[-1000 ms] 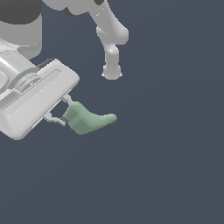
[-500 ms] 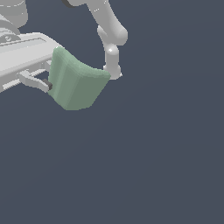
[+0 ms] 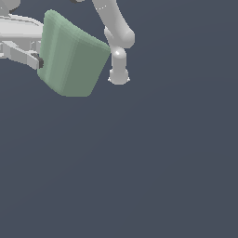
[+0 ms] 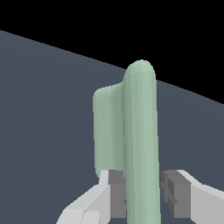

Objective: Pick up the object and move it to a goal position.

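The object is a pale mint-green block with one rounded side, seen large at the upper part of the exterior view's left. My white gripper is shut on the block and holds it well above the dark floor. In the wrist view the block stands between my two fingers, which press on its sides, and it reaches far past the fingertips. Most of the gripper body is cut off at the edge of the exterior view.
The arm's white links and base stand behind the block in the exterior view. The plain dark grey floor fills everything else. No goal marker shows in either view.
The gripper has lifted the block up and toward the camera: the block has grown much larger in the exterior view and turned so that a broad face shows.
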Controlling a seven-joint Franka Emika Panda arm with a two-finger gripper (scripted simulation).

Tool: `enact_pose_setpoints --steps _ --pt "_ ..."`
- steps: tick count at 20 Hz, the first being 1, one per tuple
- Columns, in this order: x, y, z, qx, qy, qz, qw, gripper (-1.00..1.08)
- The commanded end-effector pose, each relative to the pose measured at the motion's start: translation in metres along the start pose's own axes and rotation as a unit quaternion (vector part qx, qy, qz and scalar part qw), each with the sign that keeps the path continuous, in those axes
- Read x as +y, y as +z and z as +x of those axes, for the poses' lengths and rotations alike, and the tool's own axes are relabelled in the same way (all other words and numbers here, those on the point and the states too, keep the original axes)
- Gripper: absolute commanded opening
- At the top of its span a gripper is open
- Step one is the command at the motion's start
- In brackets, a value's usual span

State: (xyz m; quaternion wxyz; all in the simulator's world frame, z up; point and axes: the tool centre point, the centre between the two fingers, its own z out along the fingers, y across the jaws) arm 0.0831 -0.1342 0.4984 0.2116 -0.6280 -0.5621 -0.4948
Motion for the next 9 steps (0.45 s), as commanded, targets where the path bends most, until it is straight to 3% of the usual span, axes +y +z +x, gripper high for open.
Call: enact_pose_setpoints --steps 1,9 --pt "-0.0014 -0.0044 0.0039 0.005 -0.009 0.000 0.9999 -1.00" --pt "-0.0018 -0.0058 0.0040 0.006 -0.010 0.000 0.9999 -1.00"
